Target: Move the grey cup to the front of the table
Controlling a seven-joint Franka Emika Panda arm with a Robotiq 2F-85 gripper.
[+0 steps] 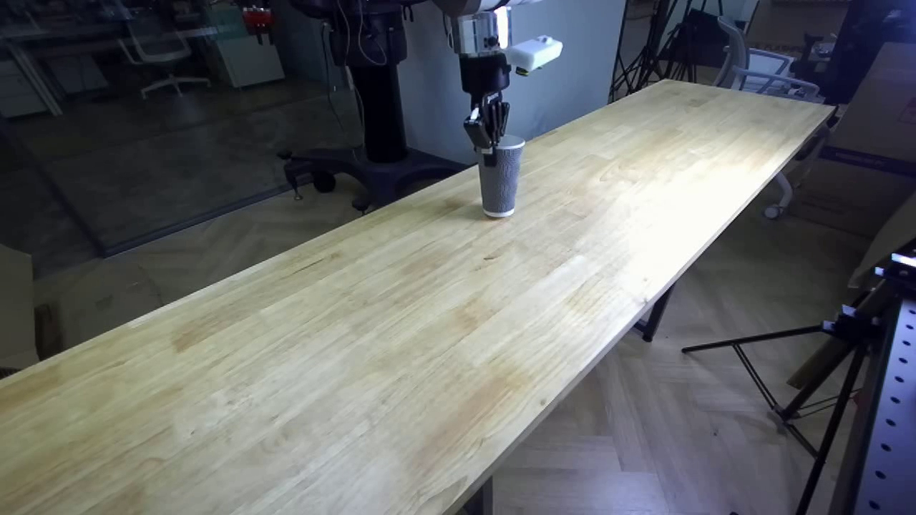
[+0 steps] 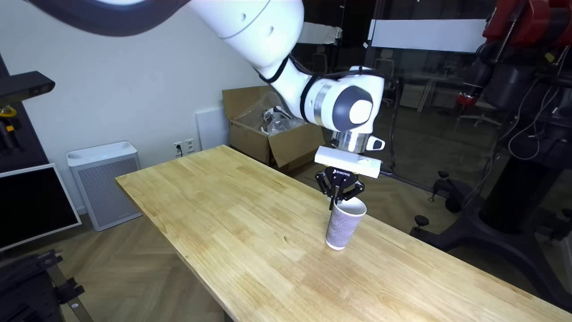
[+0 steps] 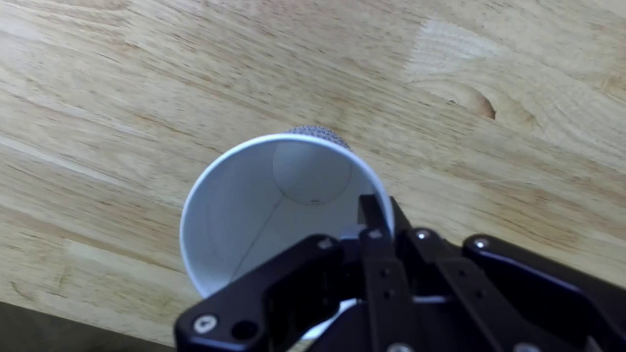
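While lettering [image 2: 342,173] above reads "ROBOTIQ", nearly closed fingers [image 3: 377,249] pinch the textured, white-lined grey cup [image 2: 343,227] by its rim.

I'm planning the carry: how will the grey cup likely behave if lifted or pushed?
The grey cup is probably light: its inside looks empty. Its thin wall, pinched between the fingers, may flex. Tall with a narrow base, it might tip.

The paper cup [image 2: 343,227] is wearing pebbly grey, showing white at rim and inside; the butcher-block tabletop [image 2: 223,214] is flaunting streaky blond planks, and the Robotiq gripper [image 3: 386,211] is standing out black!
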